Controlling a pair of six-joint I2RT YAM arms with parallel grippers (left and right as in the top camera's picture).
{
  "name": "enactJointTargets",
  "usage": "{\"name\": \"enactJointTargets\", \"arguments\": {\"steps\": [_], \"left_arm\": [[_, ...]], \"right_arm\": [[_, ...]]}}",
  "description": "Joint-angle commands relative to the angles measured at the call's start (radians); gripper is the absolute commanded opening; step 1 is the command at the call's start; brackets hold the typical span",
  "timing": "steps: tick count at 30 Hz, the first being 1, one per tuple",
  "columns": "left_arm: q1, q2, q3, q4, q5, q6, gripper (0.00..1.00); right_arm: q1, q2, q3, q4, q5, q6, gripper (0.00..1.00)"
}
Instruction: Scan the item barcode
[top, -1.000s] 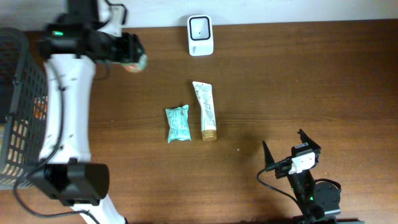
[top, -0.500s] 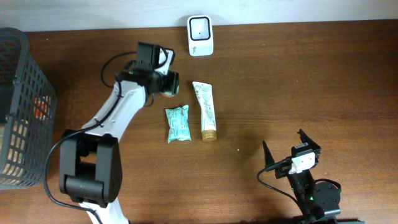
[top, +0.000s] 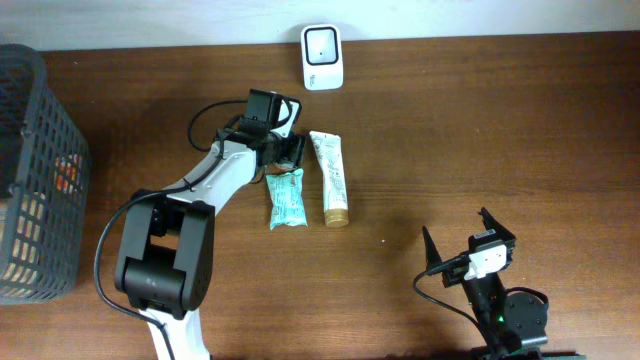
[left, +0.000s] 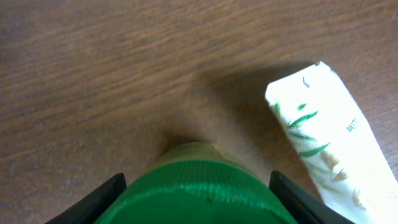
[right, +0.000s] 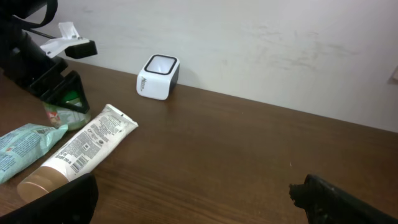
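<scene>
Records table with basket at 9 o'clock, goods inside; judged a bin for stock. Finds left gripper just left of centre, opening around green item, low, at 7 o'clock of the scanner and apart from it; contact with the wood cannot be told. Finds right gripper at 5 o'clock, fingers spread, parked clear. Notes tube and pouch flat, side by side at centre, at 6 o'clock of the item. Notes scanner at 12 o'clock, window up, judged placed for labels passed overhead.
</scene>
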Motion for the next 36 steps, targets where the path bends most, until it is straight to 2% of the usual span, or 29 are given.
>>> {"name": "enactJointTargets", "arguments": {"steps": [1, 5, 7, 8, 9, 10, 13, 19, 24, 29, 33, 36], "left_arm": [[0.001, -0.005, 0.0, -0.04, -0.008, 0.012, 0.66], [0.001, -0.005, 0.0, -0.055, -0.008, 0.012, 0.7], [0.001, -0.005, 0.005, -0.055, -0.008, 0.012, 0.76], [0.001, -0.006, 0.021, -0.061, -0.008, 0.012, 0.91], [0.001, -0.008, 0.04, -0.077, -0.007, 0.012, 0.98], [0.001, -0.011, 0.061, -0.097, -0.008, 0.012, 0.99], [0.002, -0.026, 0.164, -0.193, -0.008, 0.012, 0.99], [0.013, -0.065, 0.509, -0.477, -0.008, 0.012, 0.99], [0.076, -0.102, 0.76, -0.681, -0.008, 0.011, 0.99], [0.253, -0.186, 0.919, -0.802, -0.008, -0.037, 0.99], [0.464, -0.255, 0.927, -0.833, -0.006, -0.106, 0.99], [0.629, -0.262, 0.925, -0.861, -0.002, -0.105, 0.99]], "right_arm": [[0.007, -0.006, -0.008, -0.001, 0.005, 0.011, 0.98], [0.007, -0.006, -0.008, -0.001, 0.004, 0.011, 0.98], [0.007, -0.006, -0.008, -0.001, 0.004, 0.011, 0.98], [0.007, -0.006, -0.008, -0.001, 0.005, 0.011, 0.98], [0.007, -0.006, -0.008, -0.001, 0.005, 0.011, 0.98], [0.007, -0.006, -0.008, -0.001, 0.005, 0.011, 0.98], [0.007, -0.006, -0.008, -0.001, 0.005, 0.011, 0.98], [0.007, -0.006, -0.008, -0.001, 0.004, 0.011, 0.98], [0.007, -0.006, -0.008, -0.001, 0.004, 0.011, 0.98], [0.007, -0.006, -0.008, -0.001, 0.005, 0.011, 0.98], [0.007, -0.006, -0.008, -0.001, 0.005, 0.011, 0.98], [0.007, -0.006, -0.008, -0.001, 0.005, 0.011, 0.98]]}}
